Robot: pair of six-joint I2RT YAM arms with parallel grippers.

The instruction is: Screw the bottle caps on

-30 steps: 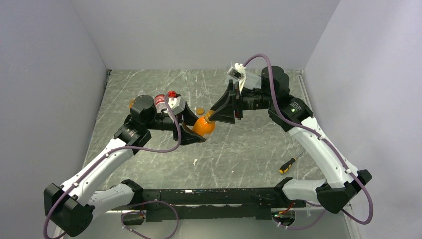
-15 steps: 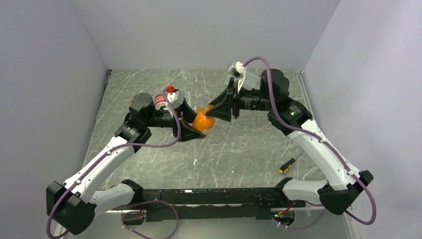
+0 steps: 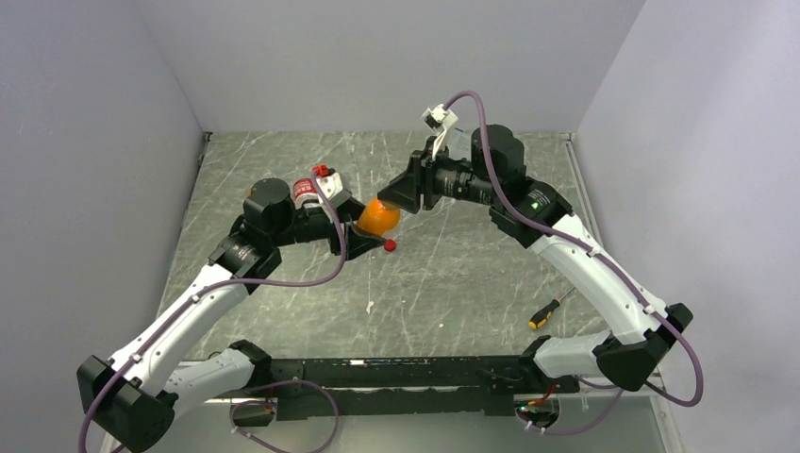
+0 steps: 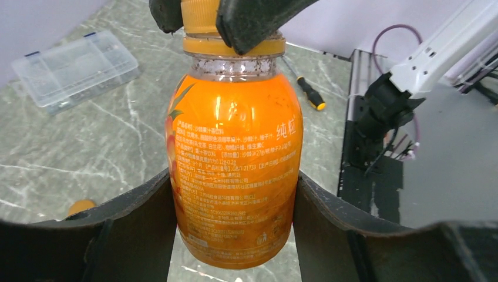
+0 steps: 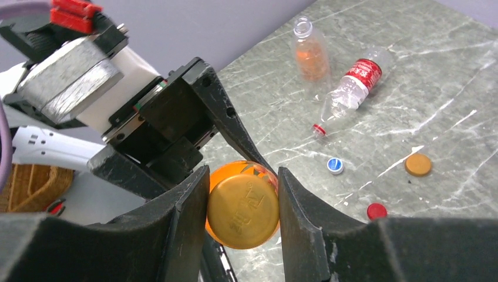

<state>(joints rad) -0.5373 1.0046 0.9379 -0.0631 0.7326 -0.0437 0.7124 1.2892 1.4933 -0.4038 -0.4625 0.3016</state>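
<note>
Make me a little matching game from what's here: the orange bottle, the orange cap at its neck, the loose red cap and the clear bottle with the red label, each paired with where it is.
Things
1. orange bottle
2. orange cap at its neck
3. red cap
4. clear bottle with the red label

Places
A. flat on the table, on no bottle
B. gripped by the right hand
C. on its side on the table
D. clamped in the left hand

Pairs: 1-D, 2-B, 3-A, 4-C.
</note>
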